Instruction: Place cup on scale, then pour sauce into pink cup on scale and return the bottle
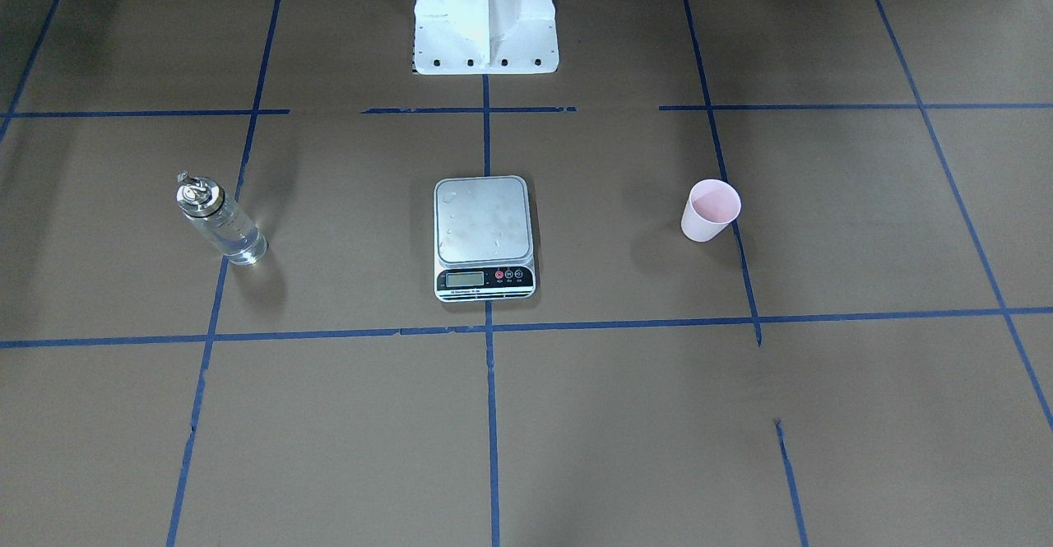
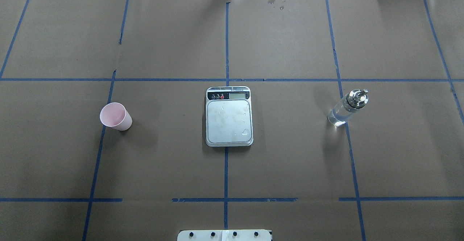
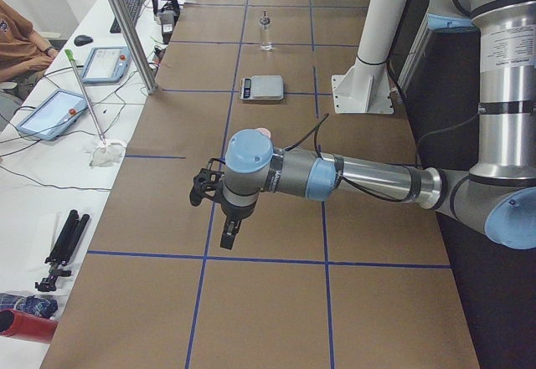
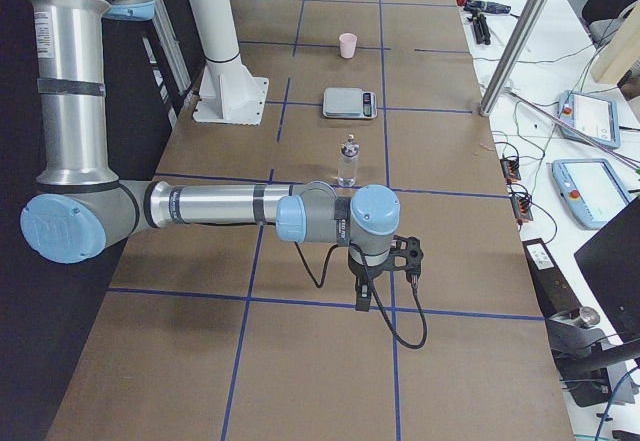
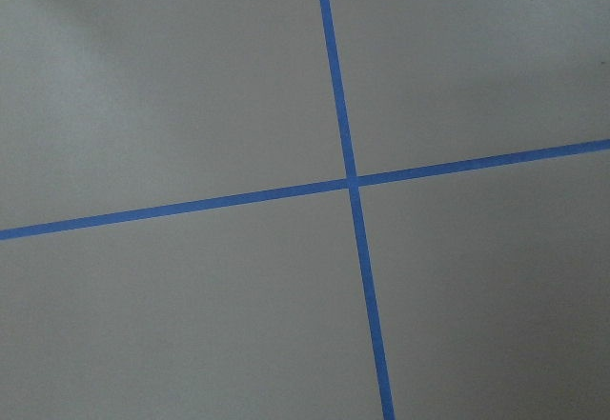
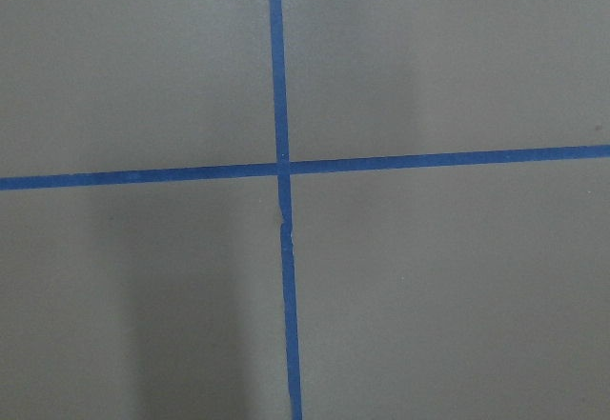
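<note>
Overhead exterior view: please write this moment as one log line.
white steel-topped digital scale: unloaded | pale pink paper cup: on table, robot's left | clear glass silver-capped bottle: upright, robot's right

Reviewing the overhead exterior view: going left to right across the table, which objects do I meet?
pink cup → scale → glass bottle

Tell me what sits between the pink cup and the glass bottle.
The digital kitchen scale sits midway, apart from both the pink paper cup and the glass bottle; the overhead view shows it.
</note>
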Robot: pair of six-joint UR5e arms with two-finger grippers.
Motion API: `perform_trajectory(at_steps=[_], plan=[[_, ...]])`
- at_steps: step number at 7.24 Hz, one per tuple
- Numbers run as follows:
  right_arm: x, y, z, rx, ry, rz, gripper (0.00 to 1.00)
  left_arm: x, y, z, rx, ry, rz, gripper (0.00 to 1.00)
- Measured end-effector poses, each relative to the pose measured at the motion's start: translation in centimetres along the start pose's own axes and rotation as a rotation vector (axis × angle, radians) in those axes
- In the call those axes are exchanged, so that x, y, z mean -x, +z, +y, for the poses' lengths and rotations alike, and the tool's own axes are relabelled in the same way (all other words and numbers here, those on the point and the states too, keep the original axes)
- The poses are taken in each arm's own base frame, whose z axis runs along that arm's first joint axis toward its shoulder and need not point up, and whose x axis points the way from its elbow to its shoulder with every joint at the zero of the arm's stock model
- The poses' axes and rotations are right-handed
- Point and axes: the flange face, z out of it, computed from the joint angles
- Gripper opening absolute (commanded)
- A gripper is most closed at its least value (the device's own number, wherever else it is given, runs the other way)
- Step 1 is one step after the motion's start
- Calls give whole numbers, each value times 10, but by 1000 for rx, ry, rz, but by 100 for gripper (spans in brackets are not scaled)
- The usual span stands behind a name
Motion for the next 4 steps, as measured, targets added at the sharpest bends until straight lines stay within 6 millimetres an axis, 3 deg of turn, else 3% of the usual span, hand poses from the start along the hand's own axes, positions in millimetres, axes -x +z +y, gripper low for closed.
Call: perform_trajectory(at_steps=[2,4], plan=[[3,-1,-1,-2,-3,-12,100,-38,-29,-11,-66,71,67,100],[9,0,-1,3,-6,-59,100,-68,-16,-19,-35,41,265,100]])
